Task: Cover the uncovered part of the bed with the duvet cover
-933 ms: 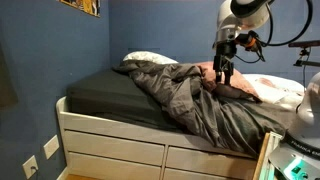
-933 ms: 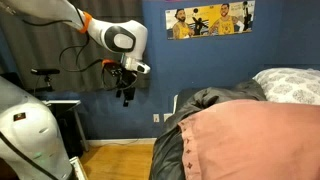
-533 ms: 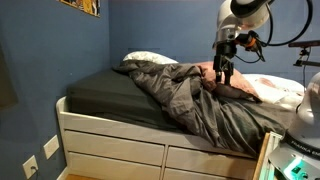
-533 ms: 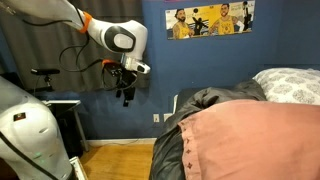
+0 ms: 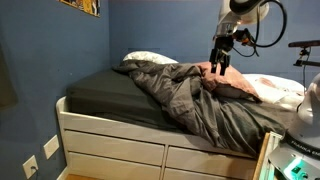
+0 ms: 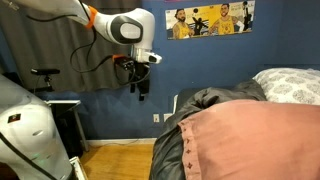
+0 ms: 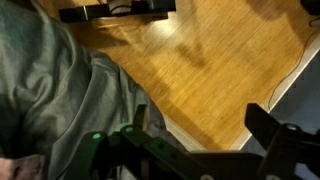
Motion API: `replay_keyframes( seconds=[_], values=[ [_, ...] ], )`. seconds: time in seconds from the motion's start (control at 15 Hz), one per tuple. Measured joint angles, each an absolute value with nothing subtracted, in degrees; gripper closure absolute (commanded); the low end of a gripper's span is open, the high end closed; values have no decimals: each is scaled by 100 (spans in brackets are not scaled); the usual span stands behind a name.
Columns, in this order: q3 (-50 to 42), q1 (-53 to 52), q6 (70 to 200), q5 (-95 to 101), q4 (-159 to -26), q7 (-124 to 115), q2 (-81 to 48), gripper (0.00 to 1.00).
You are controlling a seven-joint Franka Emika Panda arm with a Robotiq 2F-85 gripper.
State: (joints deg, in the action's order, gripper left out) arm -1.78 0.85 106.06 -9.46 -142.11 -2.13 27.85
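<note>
One arm (image 5: 243, 12) high above the duvet cover (image 5: 190, 100) — gripper (image 5: 217, 70) tip-down, jaws apart, empty.

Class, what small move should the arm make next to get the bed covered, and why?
Probably lower the open gripper onto a fold of the duvet and close on it. The gripper hangs above the bunched duvet holding nothing, while the dark sheet on the bed lies bare beside it.
</note>
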Motion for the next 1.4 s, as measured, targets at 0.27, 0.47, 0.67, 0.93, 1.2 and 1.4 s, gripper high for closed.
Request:
replay_keyframes(
  seconds=[0.27, 0.47, 0.67, 0.93, 1.2, 1.4],
  values=[
    [-538, 334, 10911, -675, -13430, 401, 2298, 0],
    [-817, 361, 11421, -684, -12968, 1024, 1810, 0],
    [-1027, 380, 11960, -716, -12574, 1404, 1264, 0],
    [-1236, 526, 12490, -897, -11987, 1825, 496, 0],
    [-1284, 706, 12815, -1265, -11429, 2220, -176, 0],
    [-1280, 713, 12816, -1292, -11313, 2228, -286, 0]
  ],
)
